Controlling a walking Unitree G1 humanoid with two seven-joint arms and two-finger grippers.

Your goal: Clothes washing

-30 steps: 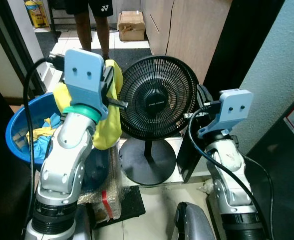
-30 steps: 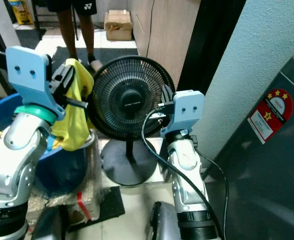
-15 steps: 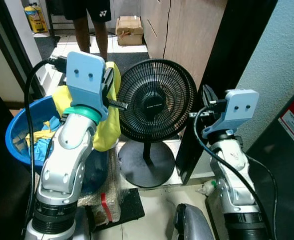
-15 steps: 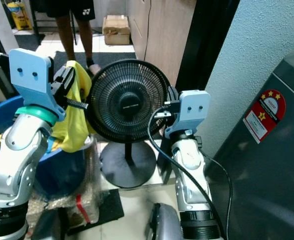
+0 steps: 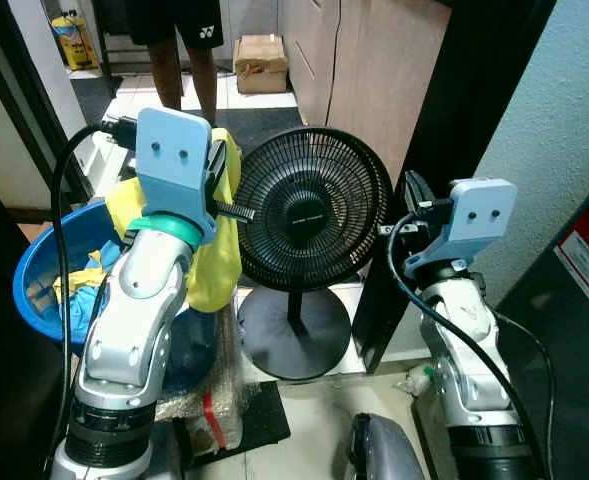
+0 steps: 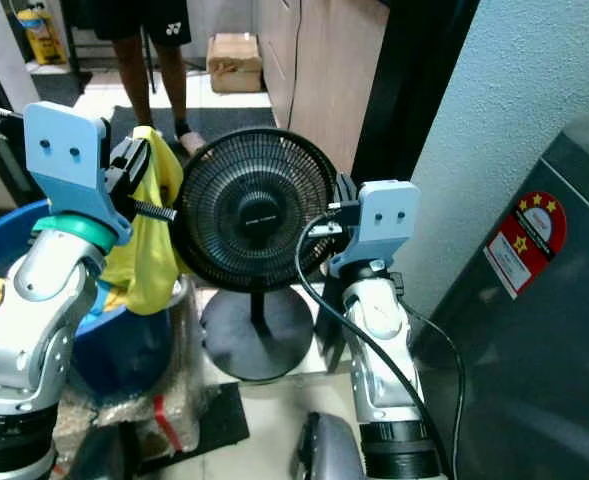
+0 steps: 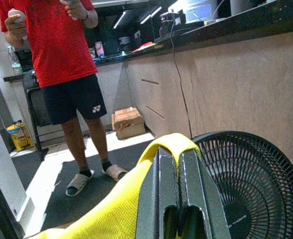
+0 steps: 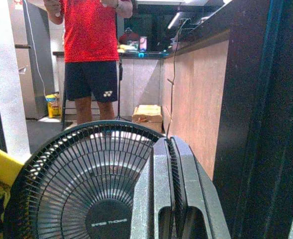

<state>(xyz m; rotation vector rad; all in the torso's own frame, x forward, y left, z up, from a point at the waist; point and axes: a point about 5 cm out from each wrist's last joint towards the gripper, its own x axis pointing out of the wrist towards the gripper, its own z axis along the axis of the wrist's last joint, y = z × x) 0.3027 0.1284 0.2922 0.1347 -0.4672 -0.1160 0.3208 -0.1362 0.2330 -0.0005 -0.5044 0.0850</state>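
Yellow garment (image 5: 217,262) pinched in raised left hand (image 7: 176,155), draping below

Black pedestal fan (image 5: 316,212) on pale tiled floor (image 5: 314,400). Wooden cabinets (image 5: 374,70) behind it, dark counter (image 7: 226,25) on top. Cardboard box (image 5: 260,62) at cabinet foot, dark mat (image 5: 264,120) nearby. Light blue textured wall (image 6: 494,110) at right. Person in red shirt (image 7: 51,45) standing at back.
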